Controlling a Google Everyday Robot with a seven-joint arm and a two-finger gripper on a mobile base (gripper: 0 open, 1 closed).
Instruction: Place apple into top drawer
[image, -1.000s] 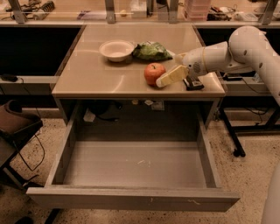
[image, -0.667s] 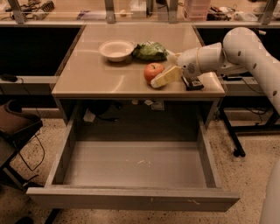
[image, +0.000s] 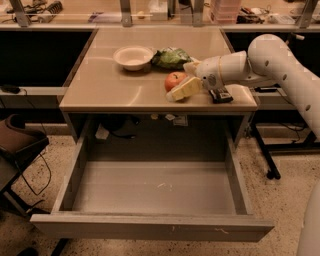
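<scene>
Nearest, the top drawer (image: 150, 231) stands pulled well out below the table (image: 110, 92), its inside open from above, ready to take something lowered in. On the tabletop, close to the front edge, sits the apple (image: 173, 79), not yet lifted. The gripper (image: 181, 86) reaches in from the right at apple height, right against the fruit, probably to grasp it. It has not yet closed on the apple. Farther back, a white bowl (image: 133, 56) and a green bag (image: 171, 57) lie out of the way.

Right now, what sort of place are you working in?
Probably a lab or workshop: cluttered benches behind, loose cables on the floor, an open drawer under a table. The gripper is at the apple on it.
</scene>
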